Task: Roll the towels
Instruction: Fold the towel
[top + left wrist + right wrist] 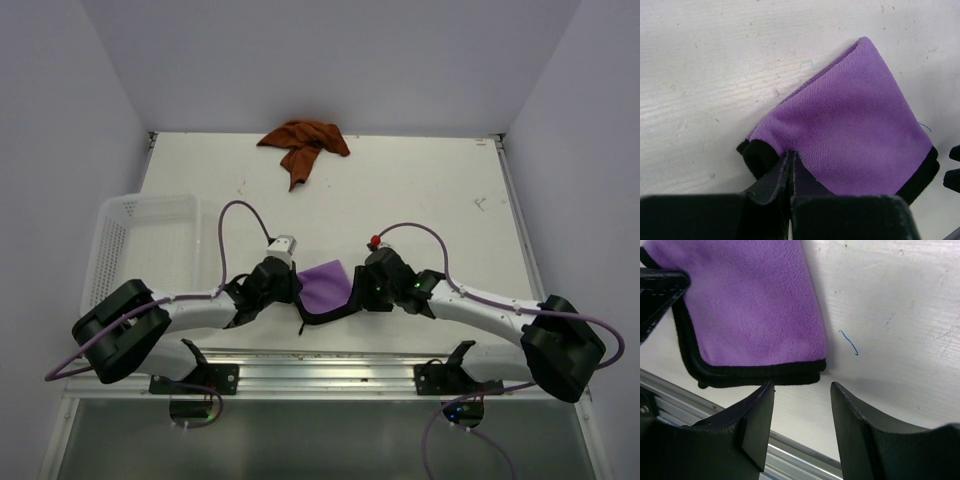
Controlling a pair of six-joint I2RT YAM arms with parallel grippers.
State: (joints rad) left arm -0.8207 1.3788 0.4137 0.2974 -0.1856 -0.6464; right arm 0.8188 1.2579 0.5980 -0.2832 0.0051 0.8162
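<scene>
From above, my arms (pixel 200 312) lie low, both angled toward the folded purple black-edged towel (pixel 325 283) at the table's (pixel 430 200) front; the crumpled rust-orange towel (pixel 303 143) sits far back. Left wrist: my left pincer (pixel 790 167) pinches the purple one's dark corner. Right wrist: my right pincer (pixel 802 390) stands spread beside its hem.

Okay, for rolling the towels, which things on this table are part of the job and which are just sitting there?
Part of the job:
purple towel, pinched by the left gripper
orange-brown towel, crumpled at the far edge
right gripper, open beside the purple towel

Just sitting there:
white basket, on the left
</scene>
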